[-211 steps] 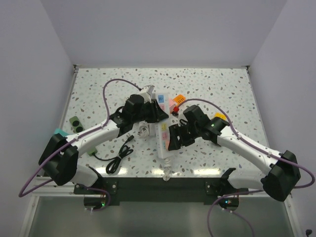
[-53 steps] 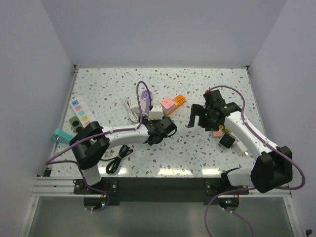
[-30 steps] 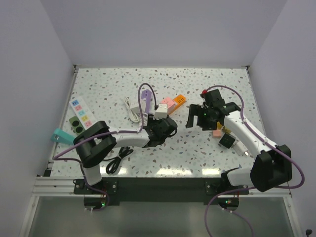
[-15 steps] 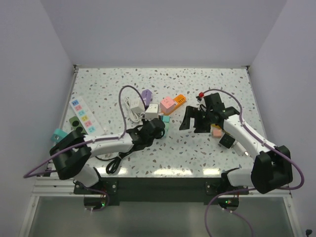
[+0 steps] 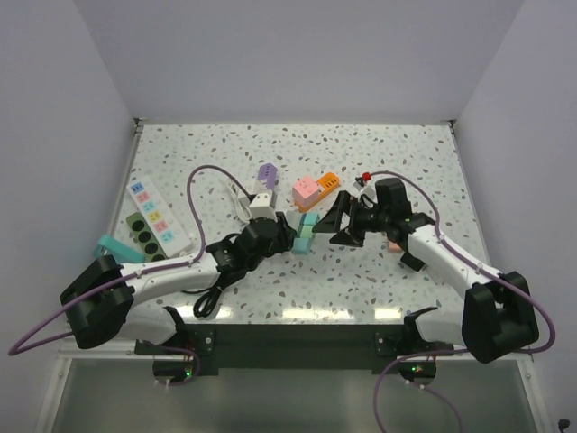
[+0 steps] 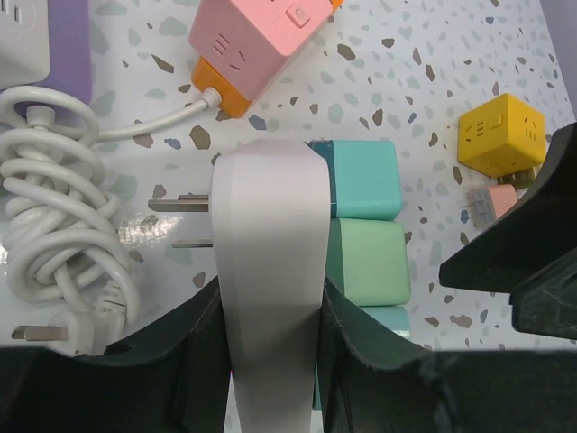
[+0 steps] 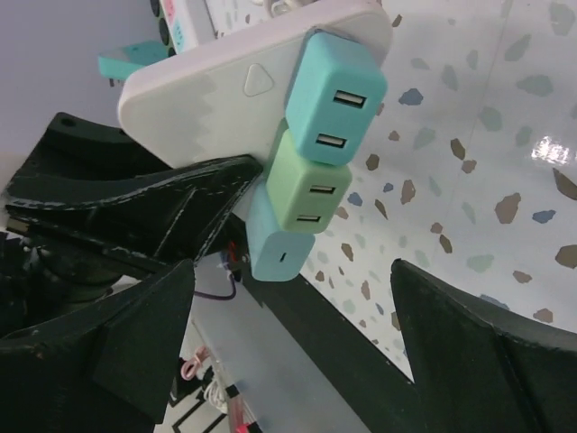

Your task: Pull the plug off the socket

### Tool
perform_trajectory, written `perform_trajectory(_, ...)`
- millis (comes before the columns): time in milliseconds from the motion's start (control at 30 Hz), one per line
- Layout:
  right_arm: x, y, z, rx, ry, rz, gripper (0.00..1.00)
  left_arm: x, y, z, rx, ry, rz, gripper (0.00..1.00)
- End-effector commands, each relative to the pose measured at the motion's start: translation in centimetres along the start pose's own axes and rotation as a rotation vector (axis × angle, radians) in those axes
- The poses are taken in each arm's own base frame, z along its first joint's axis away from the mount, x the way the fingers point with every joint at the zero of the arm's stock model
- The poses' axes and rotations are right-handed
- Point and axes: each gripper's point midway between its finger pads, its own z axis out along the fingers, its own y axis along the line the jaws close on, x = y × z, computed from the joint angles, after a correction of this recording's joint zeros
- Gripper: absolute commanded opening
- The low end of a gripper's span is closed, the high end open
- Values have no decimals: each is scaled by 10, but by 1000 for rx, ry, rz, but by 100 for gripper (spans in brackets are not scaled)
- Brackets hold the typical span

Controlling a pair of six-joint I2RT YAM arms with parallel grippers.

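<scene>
My left gripper [image 6: 269,361] is shut on a white socket block [image 6: 270,234] and holds it above the table. Three plugs stick out of the block's side in a row: teal [image 6: 365,179], green [image 6: 368,260] and light blue [image 6: 388,320]. In the right wrist view the same block [image 7: 225,90] carries the teal [image 7: 335,86], green [image 7: 306,189] and light blue [image 7: 275,244] plugs. My right gripper [image 7: 293,271] is open, its fingers spread wide just short of the plugs and touching none. From above, the two grippers [image 5: 270,230] [image 5: 338,221] face each other across the plugs [image 5: 305,233].
A pink and orange cube socket [image 5: 311,188], a purple plug [image 5: 267,171] and a coiled white cable [image 5: 239,194] lie behind. A white power strip [image 5: 153,216] sits at the left, a black cable [image 5: 216,289] near the front. A yellow cube [image 6: 500,135] lies to the right.
The left arm has swung the socket block toward the table's middle and its jaws have closed on it. The right gripper has moved left, up to the plugs.
</scene>
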Motion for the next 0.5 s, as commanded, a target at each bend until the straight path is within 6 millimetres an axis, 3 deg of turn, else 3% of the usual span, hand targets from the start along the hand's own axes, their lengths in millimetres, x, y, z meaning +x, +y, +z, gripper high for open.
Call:
perform_trajectory(0,0,25,-5,-80,-3,9,92,-32,-20,-4,59,-102,-94,0)
perform_trajectory(167,13,6,4,30,52,68,87,-44,-19,-4,27,-140,-109,0)
perform_trajectory(367,19,12,21,29,45,126,84,-45,-19,-3,1,-148,-117,0)
perform_trajectory(467,21,11,34,45,50,153,78,-44,-20,-3,-3,-151,-126,0)
